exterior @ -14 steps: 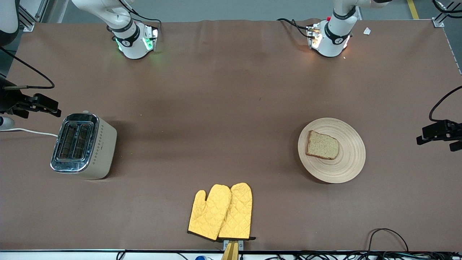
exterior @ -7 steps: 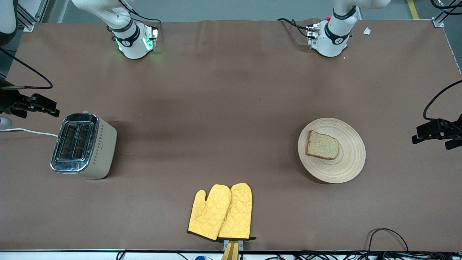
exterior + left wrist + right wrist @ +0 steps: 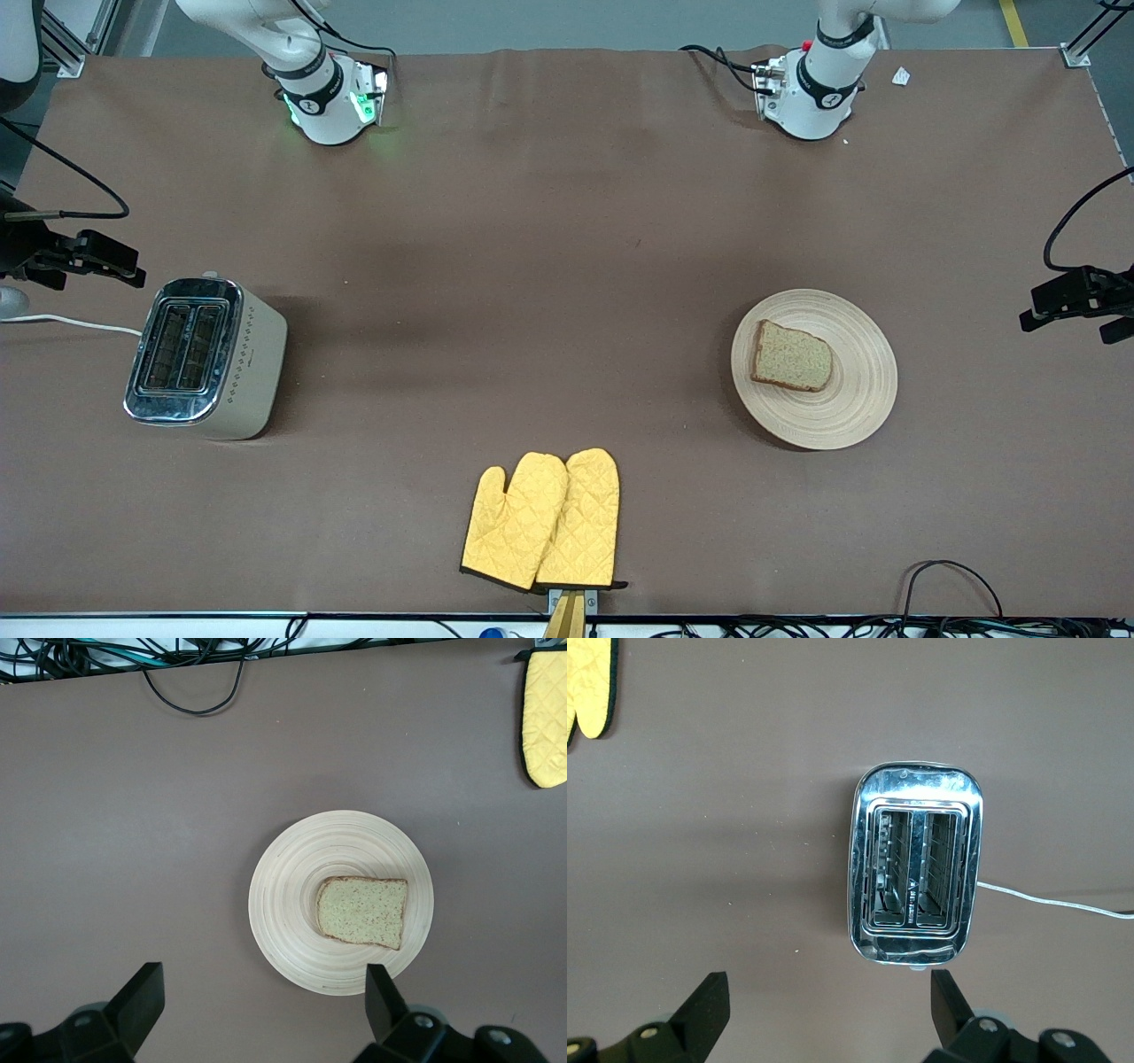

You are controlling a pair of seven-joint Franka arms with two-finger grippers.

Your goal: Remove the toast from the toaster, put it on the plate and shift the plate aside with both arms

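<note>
The toast (image 3: 791,356) lies flat on the round light-wood plate (image 3: 864,394) toward the left arm's end of the table. The left wrist view shows the toast (image 3: 363,911) on the plate (image 3: 283,904) too. My left gripper (image 3: 1067,319) hangs open and empty over the table edge beside the plate; its fingers stand wide apart in the left wrist view (image 3: 264,1010). My right gripper (image 3: 89,266) hangs open and empty over the table beside the toaster (image 3: 204,354); it also shows in the right wrist view (image 3: 828,1010).
The chrome two-slot toaster (image 3: 915,873) stands at the right arm's end, slots empty, with a white cord. Two yellow oven mitts (image 3: 542,520) lie at the table edge nearest the front camera. Black cables (image 3: 948,576) lie along that edge.
My left gripper has shifted slightly and sits a little higher in the front view. My right gripper has barely moved. Toast and plate have not moved.
</note>
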